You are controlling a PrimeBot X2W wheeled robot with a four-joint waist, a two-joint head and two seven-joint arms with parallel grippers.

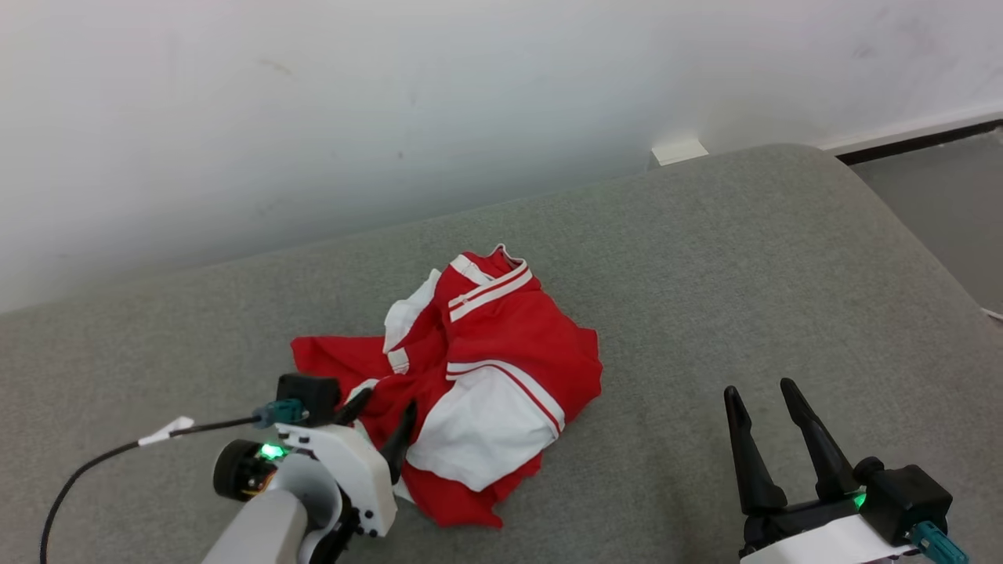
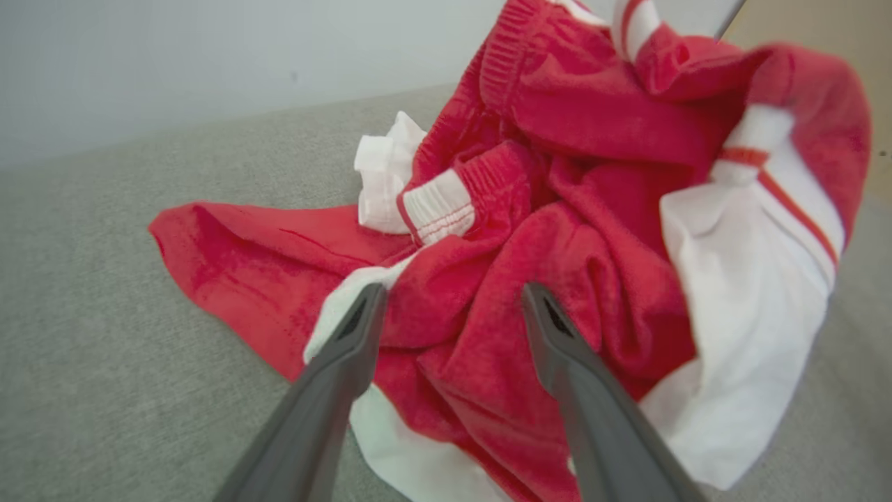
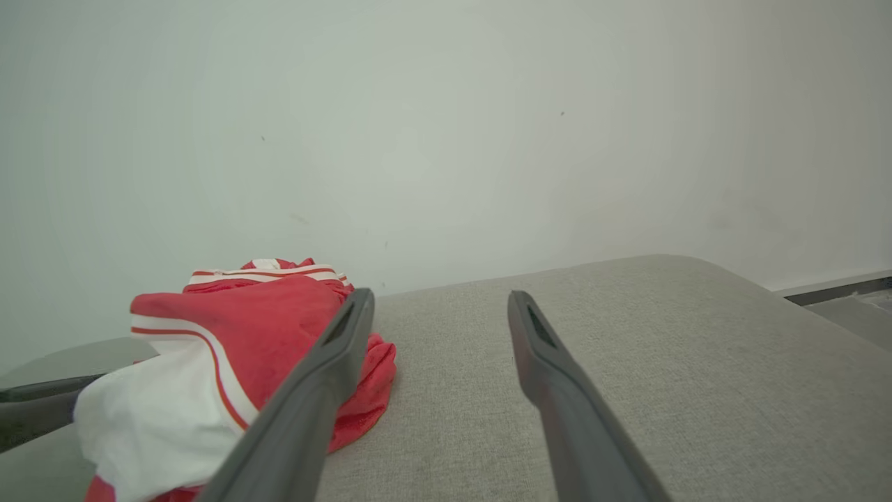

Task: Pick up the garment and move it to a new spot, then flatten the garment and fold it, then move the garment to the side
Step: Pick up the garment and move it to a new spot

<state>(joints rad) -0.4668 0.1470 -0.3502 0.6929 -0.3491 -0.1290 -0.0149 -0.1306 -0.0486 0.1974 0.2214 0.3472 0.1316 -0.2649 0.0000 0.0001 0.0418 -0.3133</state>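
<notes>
Head view: bare cushion (image 1: 744, 258) is seen from 12 to 4 o'clock of the garment (image 1: 470, 376), wall (image 1: 313, 117) behind, while left gripper (image 1: 389, 398), at its 7 o'clock edge, and right gripper (image 1: 758, 385) are held spread, empty.

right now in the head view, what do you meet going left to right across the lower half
black cable → left hand, its open fingers at the garment's left edge → red and white garment → bare grey cushion → right hand, open
</notes>
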